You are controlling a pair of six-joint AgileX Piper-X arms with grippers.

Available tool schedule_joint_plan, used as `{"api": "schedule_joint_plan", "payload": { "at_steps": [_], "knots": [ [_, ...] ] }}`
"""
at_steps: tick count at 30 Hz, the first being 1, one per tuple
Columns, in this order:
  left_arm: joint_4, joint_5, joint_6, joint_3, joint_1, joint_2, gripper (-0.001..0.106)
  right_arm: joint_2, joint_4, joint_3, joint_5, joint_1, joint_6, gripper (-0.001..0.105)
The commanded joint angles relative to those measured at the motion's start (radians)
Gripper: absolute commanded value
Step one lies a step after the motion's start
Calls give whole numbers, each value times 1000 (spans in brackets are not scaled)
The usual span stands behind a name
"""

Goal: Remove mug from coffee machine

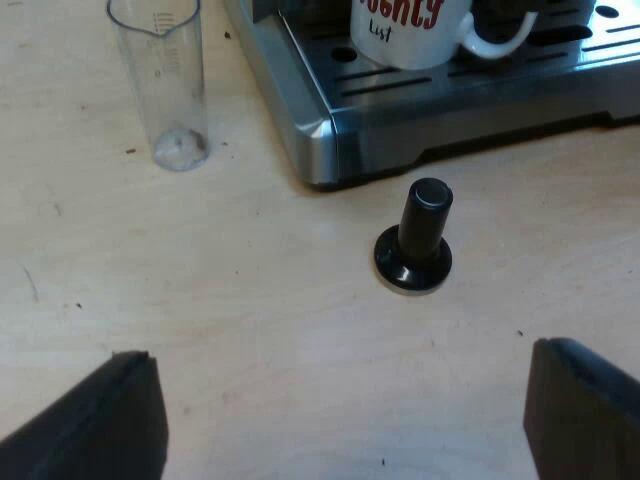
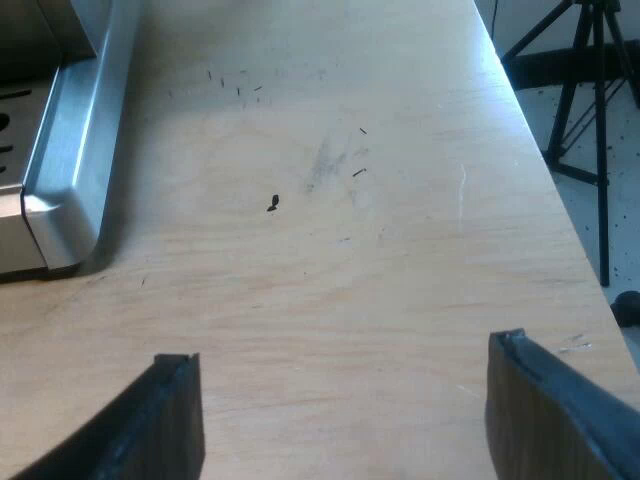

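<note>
A white mug (image 1: pixel 415 30) with red lettering stands on the slotted drip tray (image 1: pixel 540 70) of the espresso machine (image 1: pixel 330 140), its handle turned along the tray. My left gripper (image 1: pixel 345 420) hangs open over bare wooden table, well short of the machine, with nothing between its fingers. A tamper with a black knob (image 1: pixel 415 238) stands upright on the table between that gripper and the machine's corner. My right gripper (image 2: pixel 345 420) is open too, over bare table beside another corner of the machine's steel base (image 2: pixel 70 170).
An empty measuring glass (image 1: pixel 168 80) stands on the table beside the machine's side. Past my right gripper the table's edge (image 2: pixel 545 160) drops off, with a black tripod (image 2: pixel 590 90) on the floor beyond it.
</note>
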Motion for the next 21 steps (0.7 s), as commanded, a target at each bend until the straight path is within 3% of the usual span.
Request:
{"api": "schedule_joint_plan", "payload": {
  "at_steps": [1, 11, 18, 21],
  "knots": [
    [-41, 6, 4, -1, 0, -38, 87, -47, -3, -7, -1, -4, -4, 62],
    [-123, 4, 4, -5, 0, -38, 87, -41, 0, -37, -11, 4, -4, 62],
    [-191, 29, 4, -16, 0, 17, 87, 73, 0, -157, -82, 95, -32, 62],
    [-217, 65, 4, -48, 0, 97, 87, 145, 0, -204, -87, 136, -47, 62]
  ]
}}
